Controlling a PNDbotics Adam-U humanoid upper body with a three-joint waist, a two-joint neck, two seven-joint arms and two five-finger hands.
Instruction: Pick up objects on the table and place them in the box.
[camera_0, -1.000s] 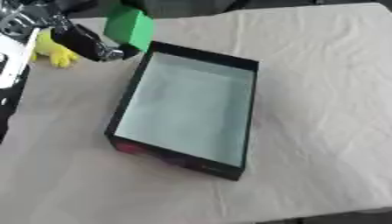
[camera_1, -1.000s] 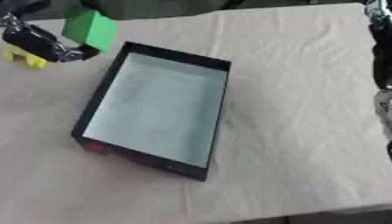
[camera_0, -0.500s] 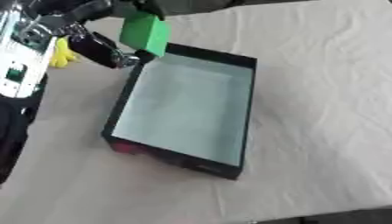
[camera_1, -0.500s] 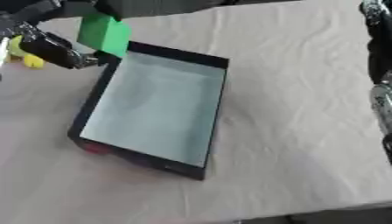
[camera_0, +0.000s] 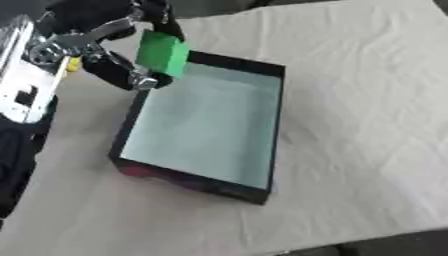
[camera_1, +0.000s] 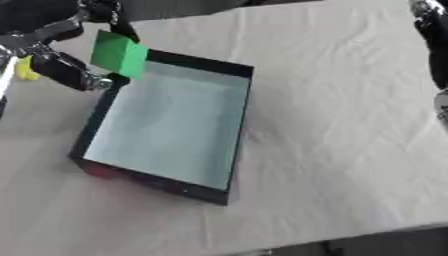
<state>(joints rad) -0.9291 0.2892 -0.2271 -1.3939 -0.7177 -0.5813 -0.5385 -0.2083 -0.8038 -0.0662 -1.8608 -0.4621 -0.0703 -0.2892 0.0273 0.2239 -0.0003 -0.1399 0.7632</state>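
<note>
The left hand (camera_0: 118, 55) comes in from ten o'clock and pinches one green block (camera_0: 163, 54) between its curled fingers (camera_0: 162, 20) above and its thumb below; the block hangs tilted in the air, over the far left corner of the box (camera_0: 270, 145), its lower edge just above the rim there; whether it touches the rim cannot be told; the silver and white forearm runs down the left edge of the left eye view toward eight o'clock.

Behind the hand, toward nine o'clock of the block, one small yellow thing (camera_1: 25, 68) lies on the cloth, partly hidden by the fingers; its shape cannot be made out.

The box is a single shallow rectangular tray with black walls and a pale grey-green floor; it sits askew on the table, its long side running from about one o'clock to seven o'clock; a reddish patch shows on its near outer wall; nothing lies on its floor, the green block being held above it and not inside.

A beige cloth (camera_0: 367, 100) covers the table, wrinkled, and spreads wide to three o'clock of the box.

The right arm (camera_1: 433, 45) shows only as a dark strip at the right edge of the right eye view, near two o'clock, well apart from the box; the state of that hand cannot be told.
</note>
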